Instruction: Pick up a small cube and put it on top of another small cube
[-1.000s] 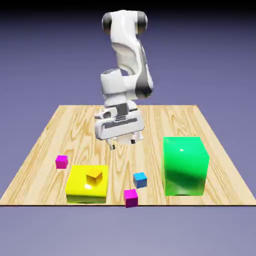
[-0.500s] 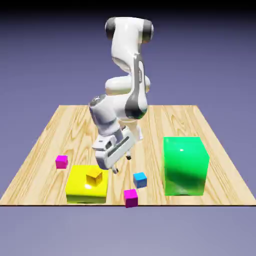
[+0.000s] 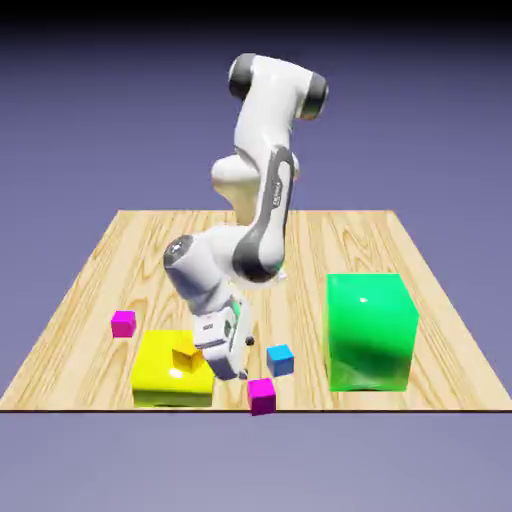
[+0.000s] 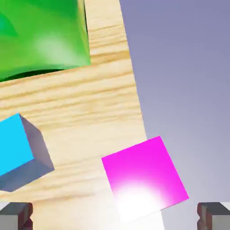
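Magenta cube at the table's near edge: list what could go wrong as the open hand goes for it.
1. The small magenta cube sits right at the wooden table's edge; a nudge from the hand could push it off.
2. The small blue cube lies close by; a finger might clip it.
3. The flat yellow block with the small orange cube sits beside the hand and could be bumped.

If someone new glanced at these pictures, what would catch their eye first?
Probably the big glossy green block at the exterior view's right, and the white arm bending low over the table's near edge. Its open gripper hovers by a magenta cube, which looms large in the hand view.
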`<state>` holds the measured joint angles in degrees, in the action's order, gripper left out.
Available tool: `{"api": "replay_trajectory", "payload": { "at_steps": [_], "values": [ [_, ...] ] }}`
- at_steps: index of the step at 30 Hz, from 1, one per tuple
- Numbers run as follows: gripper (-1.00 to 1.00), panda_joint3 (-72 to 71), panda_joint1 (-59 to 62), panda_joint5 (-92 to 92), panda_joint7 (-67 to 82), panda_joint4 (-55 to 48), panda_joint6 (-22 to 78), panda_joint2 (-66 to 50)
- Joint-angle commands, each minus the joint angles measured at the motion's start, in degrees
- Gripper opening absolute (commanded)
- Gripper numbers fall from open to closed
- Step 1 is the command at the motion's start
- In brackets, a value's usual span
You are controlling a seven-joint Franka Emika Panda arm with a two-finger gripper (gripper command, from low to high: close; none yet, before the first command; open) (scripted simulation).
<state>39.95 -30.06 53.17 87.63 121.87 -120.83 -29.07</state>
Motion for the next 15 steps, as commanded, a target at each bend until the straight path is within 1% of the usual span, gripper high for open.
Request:
{"api": "replay_trajectory", "payload": {
  "at_steps": [1,7,8,9,12,13,14,15],
  "values": [
    [0.00,0.77,-0.56,1.02,2.50,-0.75,1.02,-1.18],
    [0.00,5.36,-3.94,7.13,17.44,-5.25,7.13,-8.28],
    [0.00,5.51,-4.05,7.34,17.95,-5.40,7.34,-8.52],
    [0.00,5.51,-4.05,7.34,17.95,-5.40,7.34,-8.52],
    [0.00,0.34,-2.87,13.92,21.24,-6.20,3.40,-14.74],
    [0.00,0.01,-2.80,14.34,21.45,-6.25,3.15,-15.14],
    [-1.00,0.01,-2.80,14.34,21.45,-6.25,3.15,-15.14],
    [-1.00,0.01,-2.80,14.34,21.45,-6.25,3.15,-15.14]
  ]
}}
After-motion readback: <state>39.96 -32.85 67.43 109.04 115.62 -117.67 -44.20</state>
